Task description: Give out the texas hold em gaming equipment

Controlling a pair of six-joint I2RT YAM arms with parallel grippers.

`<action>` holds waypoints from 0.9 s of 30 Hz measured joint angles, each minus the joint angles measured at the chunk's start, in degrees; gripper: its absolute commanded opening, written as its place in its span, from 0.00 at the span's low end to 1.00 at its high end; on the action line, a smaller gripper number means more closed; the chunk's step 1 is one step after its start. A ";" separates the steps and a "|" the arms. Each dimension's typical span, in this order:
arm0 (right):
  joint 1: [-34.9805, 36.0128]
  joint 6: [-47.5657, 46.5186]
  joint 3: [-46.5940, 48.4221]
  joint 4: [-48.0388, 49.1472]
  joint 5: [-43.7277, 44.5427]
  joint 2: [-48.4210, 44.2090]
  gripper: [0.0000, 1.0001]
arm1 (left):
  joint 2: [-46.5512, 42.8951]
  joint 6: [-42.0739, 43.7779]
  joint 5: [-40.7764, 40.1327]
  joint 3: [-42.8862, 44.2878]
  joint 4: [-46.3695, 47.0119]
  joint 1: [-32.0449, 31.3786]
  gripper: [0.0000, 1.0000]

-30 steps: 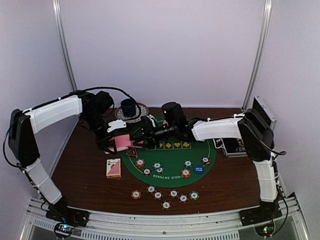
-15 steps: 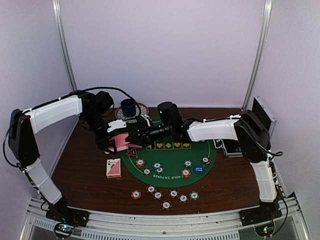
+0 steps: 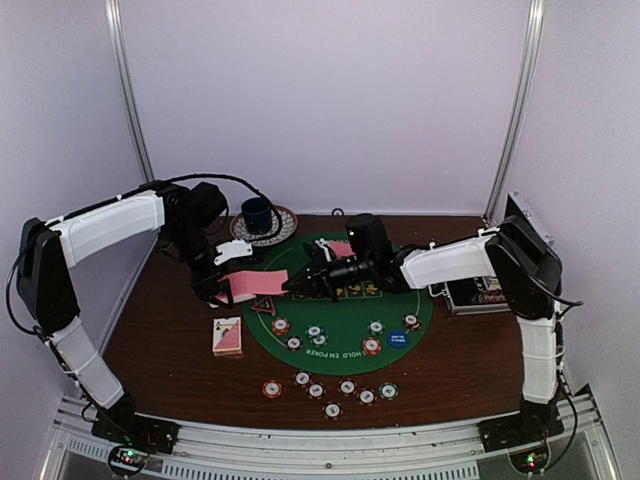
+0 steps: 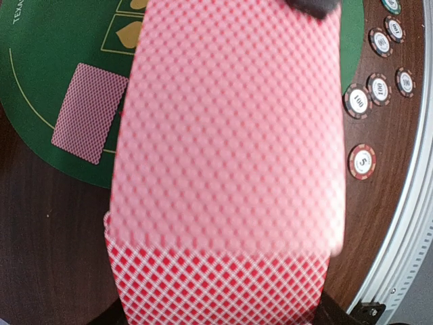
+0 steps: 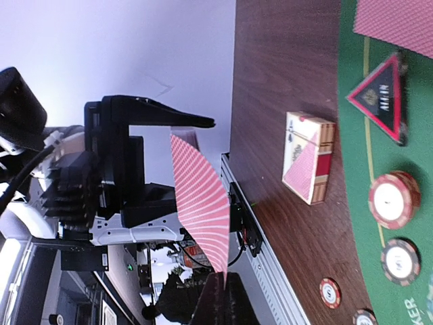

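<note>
Pink lattice-backed, the top card (image 5: 198, 203) is pinched by its far short edge between the pressed-together tips of the right gripper (image 5: 218, 288). Its long axis runs straight from those fingers back to the left gripper (image 3: 218, 288), which is clamped on the rest of the deck (image 4: 216, 291) near the left edge of the green felt mat (image 3: 345, 330). The card sits partly slid off the deck, so I'd say the draw goes along that axis, rightward over the felt, and the right arm is the one to carry it.
</note>
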 measured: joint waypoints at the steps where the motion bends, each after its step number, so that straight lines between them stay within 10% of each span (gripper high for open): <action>1: -1.07 -0.11 -2.84 0.11 -0.15 -1.84 0.00 | 0.00 0.00 -0.15 0.00 0.00 0.00 0.00; 20: -10.49 -27.65 -19.32 -33.46 0.98 -17.05 0.00 | -0.24 0.02 -0.33 0.35 -1.01 0.00 0.00; 27: -10.60 -35.39 -15.96 -43.71 4.11 -16.33 0.34 | -0.24 0.02 -0.28 0.35 -1.62 0.00 0.00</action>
